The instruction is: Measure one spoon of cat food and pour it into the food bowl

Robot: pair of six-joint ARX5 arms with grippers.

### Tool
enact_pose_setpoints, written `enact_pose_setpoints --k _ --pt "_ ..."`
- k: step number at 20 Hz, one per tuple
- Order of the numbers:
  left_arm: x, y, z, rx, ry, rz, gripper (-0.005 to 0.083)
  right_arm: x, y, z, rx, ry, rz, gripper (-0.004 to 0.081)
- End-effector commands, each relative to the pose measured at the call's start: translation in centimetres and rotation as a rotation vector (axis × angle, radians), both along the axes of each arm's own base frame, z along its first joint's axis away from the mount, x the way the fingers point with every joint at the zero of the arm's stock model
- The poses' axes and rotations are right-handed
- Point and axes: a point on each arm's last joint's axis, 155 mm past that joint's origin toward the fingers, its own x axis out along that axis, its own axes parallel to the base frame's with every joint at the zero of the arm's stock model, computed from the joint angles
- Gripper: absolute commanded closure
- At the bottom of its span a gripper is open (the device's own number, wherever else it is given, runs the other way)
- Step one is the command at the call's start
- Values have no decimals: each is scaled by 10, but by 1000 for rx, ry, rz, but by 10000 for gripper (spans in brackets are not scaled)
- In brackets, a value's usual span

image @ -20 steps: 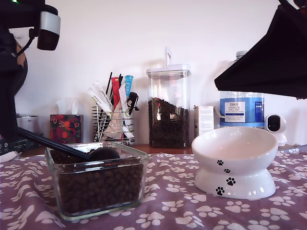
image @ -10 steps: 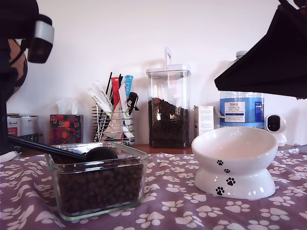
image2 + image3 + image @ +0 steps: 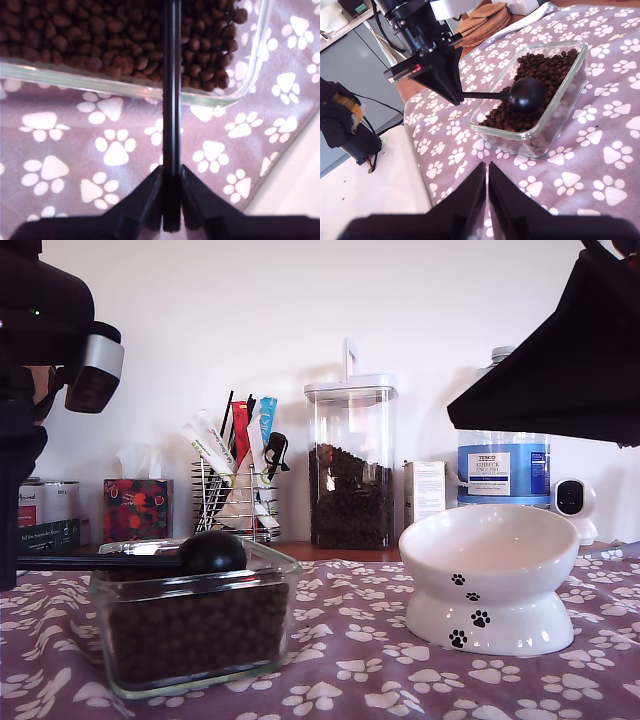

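Note:
The spoon's (image 3: 212,552) round black cup hovers at the rim of a square glass dish (image 3: 195,640) full of cat food (image 3: 190,625), with its thin handle lying level toward the exterior view's left. My first gripper (image 3: 171,172) is shut on that handle (image 3: 171,100). The second wrist view shows the cup (image 3: 526,93) over the kibble (image 3: 545,62), and I cannot tell what it holds. My second gripper (image 3: 487,167) is shut on nothing, high above the cloth. The white food bowl (image 3: 490,575) with paw prints stands at the exterior view's right and shows no kibble.
At the back stand a tall clear canister of kibble (image 3: 350,465), a wire rack of sachets (image 3: 235,490), a tissue box (image 3: 138,508), a blue-labelled bottle (image 3: 503,470) and a small white camera (image 3: 573,502). A black arm part (image 3: 560,350) hangs at the exterior view's upper right.
The spoon's cup has risen out of the kibble to rim height. Its handle has swung from sloping to level. The first arm's camera housing shifted, and the glass dish slid slightly toward the exterior view's left.

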Motion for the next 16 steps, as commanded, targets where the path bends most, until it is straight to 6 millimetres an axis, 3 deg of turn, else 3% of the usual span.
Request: enact_pose_setpoints --k 1,7,13,16 --pt "14 4 4 15 -27 19 797 -4 2 -5 -5 6 13 783" --pt "17 0 23 10 -28 18 797 -8 5 -6 -8 10 31 783" --pt "8 -6 23 49 -28 -34 797 -8 5 -6 -7 9 31 783" --pt "12 -1 21 121 -74 -63 720 -8 5 -6 -8 10 31 783"
